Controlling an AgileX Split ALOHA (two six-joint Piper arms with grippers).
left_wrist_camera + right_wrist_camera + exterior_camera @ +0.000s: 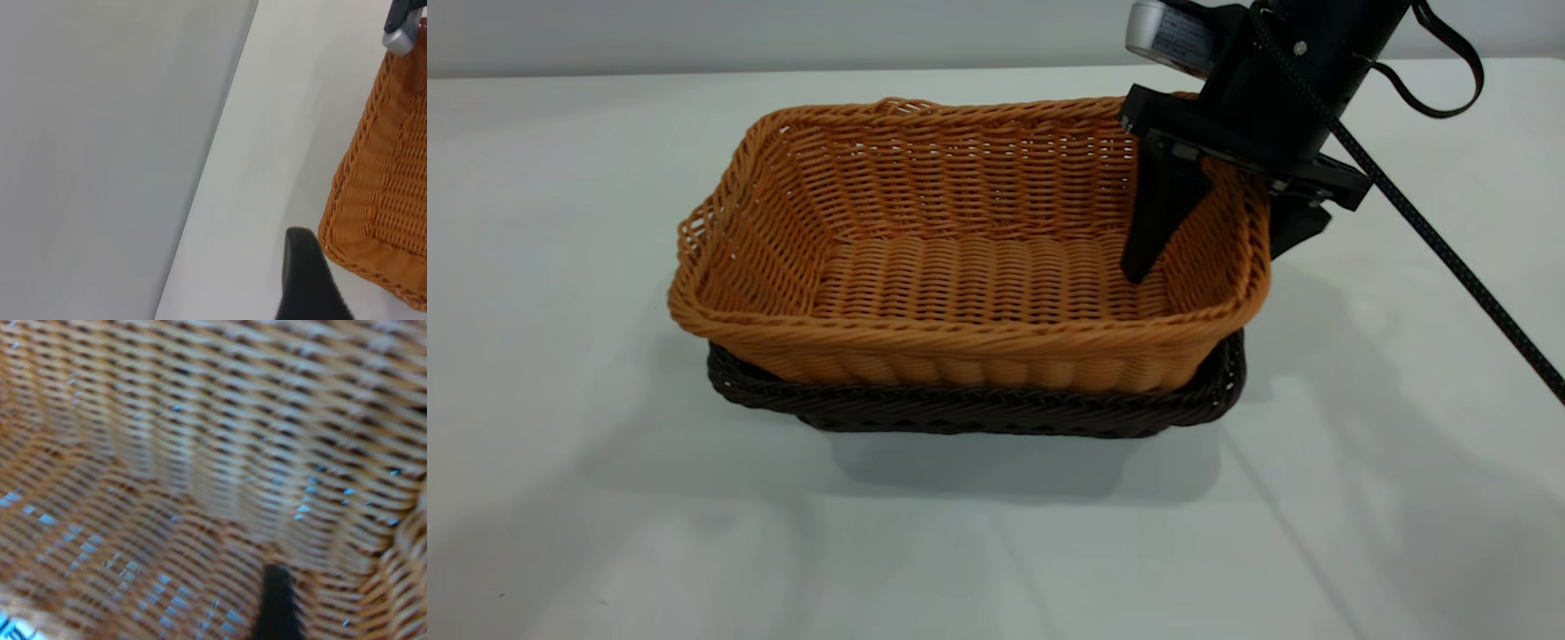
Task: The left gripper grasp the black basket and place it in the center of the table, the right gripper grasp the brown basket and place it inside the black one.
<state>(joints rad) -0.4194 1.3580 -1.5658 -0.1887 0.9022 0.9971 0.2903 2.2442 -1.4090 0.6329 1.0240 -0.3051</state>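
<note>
right gripper [1218,231] angled down, fingers spread, left gripper [308,280] finger tip only, pose unclear

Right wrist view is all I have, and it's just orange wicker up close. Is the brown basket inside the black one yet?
Observer: Yes. The brown basket sits nested in the black basket, whose rim shows beneath it.
Operator: Where is my right end effector?
Observer: The right end effector straddles the brown basket's right wall, open, with one finger inside and one outside.
Operator: And the left one?
Observer: The left end effector is over bare table, apart from the brown basket's corner.
</note>
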